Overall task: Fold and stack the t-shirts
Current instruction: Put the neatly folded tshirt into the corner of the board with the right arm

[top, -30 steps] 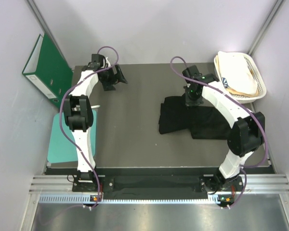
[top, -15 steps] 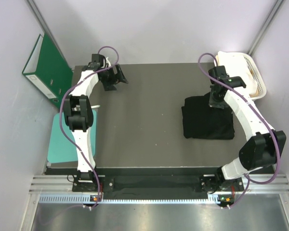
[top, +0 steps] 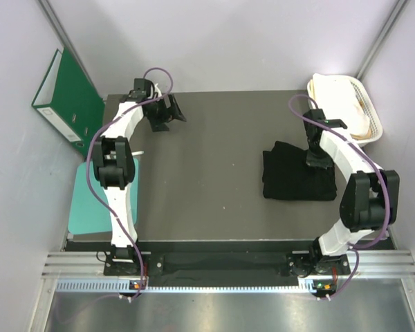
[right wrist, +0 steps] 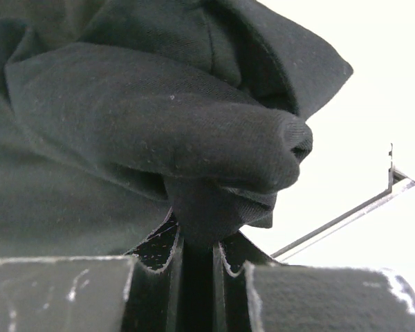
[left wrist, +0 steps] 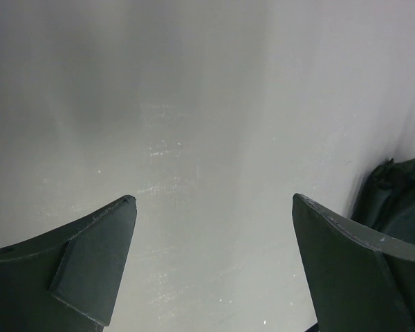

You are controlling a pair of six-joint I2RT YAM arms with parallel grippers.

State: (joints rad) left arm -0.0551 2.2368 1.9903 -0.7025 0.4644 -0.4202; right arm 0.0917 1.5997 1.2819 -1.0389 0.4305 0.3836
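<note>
One black t-shirt (top: 294,178) lies bunched into a compact rectangle on the right half of the dark table (top: 207,173). My right gripper (top: 319,159) rests over its far right part. In the right wrist view the right gripper (right wrist: 197,238) is shut on a thick fold of the black t-shirt (right wrist: 159,124), and the cloth bulges out above the jaws. My left gripper (top: 169,114) hovers at the table's far left, well away from the shirt. In the left wrist view the left gripper (left wrist: 213,200) is open, with only bare table between its fingers (left wrist: 90,256).
A white plastic basket (top: 365,104) with cream cloth stands at the back right corner, just behind the right arm. A green binder (top: 66,100) leans against the left wall. A teal mat (top: 90,200) lies on the table's near left corner. A dark shape (left wrist: 401,197) shows at the left wrist view's right edge.
The right gripper pulled the spread shirt rightward, gathering it into a compact pile, then shifted slightly toward the near side. The left arm stayed put.
</note>
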